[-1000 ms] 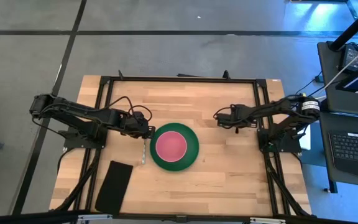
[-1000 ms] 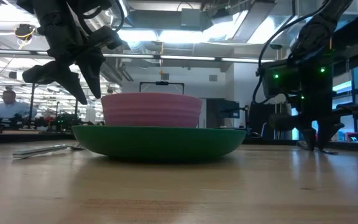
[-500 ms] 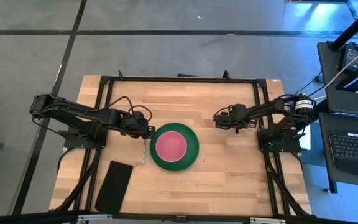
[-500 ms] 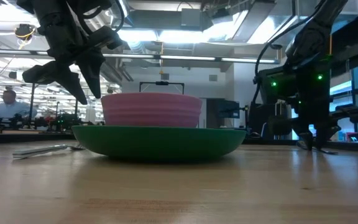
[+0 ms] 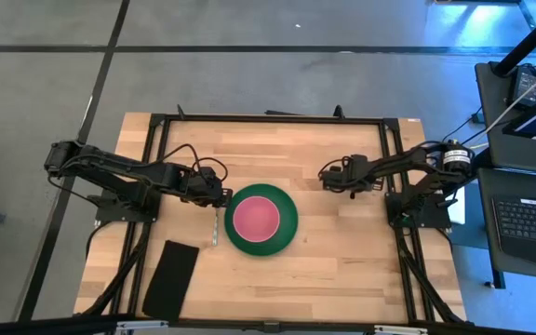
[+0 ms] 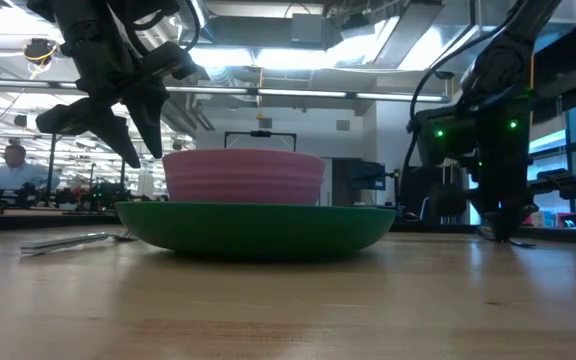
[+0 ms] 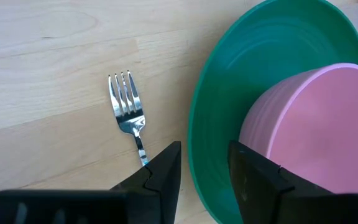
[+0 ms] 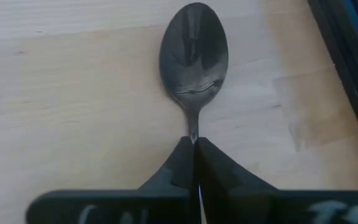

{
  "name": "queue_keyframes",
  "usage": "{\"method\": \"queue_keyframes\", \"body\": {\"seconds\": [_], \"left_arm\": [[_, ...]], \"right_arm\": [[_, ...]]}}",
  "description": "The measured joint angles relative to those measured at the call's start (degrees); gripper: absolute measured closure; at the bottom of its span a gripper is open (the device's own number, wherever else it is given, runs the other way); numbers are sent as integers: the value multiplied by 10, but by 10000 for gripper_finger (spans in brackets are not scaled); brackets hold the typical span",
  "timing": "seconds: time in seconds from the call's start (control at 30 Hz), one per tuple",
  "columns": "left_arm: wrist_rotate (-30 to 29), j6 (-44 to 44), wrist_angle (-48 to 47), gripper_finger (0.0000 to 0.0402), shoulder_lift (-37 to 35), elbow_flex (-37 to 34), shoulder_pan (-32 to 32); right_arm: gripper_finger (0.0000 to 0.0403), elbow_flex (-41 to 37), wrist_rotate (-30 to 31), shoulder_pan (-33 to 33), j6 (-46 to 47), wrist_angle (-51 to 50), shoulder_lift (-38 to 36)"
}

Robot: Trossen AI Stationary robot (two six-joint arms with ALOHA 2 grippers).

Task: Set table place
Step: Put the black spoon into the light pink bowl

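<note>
A round green plate [image 5: 285, 231] lies mid-table with a pink bowl [image 5: 256, 218] standing in it. The silver fork [image 7: 128, 112] lies flat on the wood just left of the plate, also in the high view [image 5: 214, 228]. My left gripper [image 7: 204, 158] is open and hangs above the fork's handle and the plate's left rim, well off the table [image 6: 118, 125]. My right gripper [image 8: 193, 146] is right of the plate [image 5: 328, 175], down at the table [image 6: 503, 232], shut on the small dark spoon [image 8: 193, 56]. My right gripper pinches the spoon's handle at its thin neck [image 8: 193, 132], just behind the spoon's bowl, between the two fingertips. The fingers slant down from the table's right side. The rest of the handle is hidden under them. Whether the spoon is off the wood cannot be told.
A black rectangular cloth [image 5: 170, 277] lies at the near left corner, partly over the black rail. Black rails [image 5: 268, 119] frame the work area, and one runs close beside the spoon [image 8: 347, 37]. Bare wood [image 5: 342, 251] lies near and right of the plate.
In the low view my right gripper's fingers have drawn together at the table top, from spread apart to shut on the spoon. The left arm, plate, bowl and fork have stayed put.
</note>
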Motion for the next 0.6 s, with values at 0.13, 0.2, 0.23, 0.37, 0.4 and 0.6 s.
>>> {"method": "queue_keyframes", "body": {"seconds": [0.13,0.2,0.23,0.37,0.4,0.6], "left_arm": [[0,0,0,278,0,0,0],[0,0,0,278,0,0,0],[0,0,0,278,0,0,0],[0,0,0,278,0,0,0],[0,0,0,278,0,0,0],[0,0,0,278,0,0,0]], "right_arm": [[395,19,-19,14,-1,-29,-36],[396,34,-5,19,-18,-37,-66],[396,38,5,19,-33,-38,-78],[397,51,21,20,-88,-46,-123],[397,55,23,21,-96,-45,-135],[397,93,-4,46,-235,16,-189]]}}
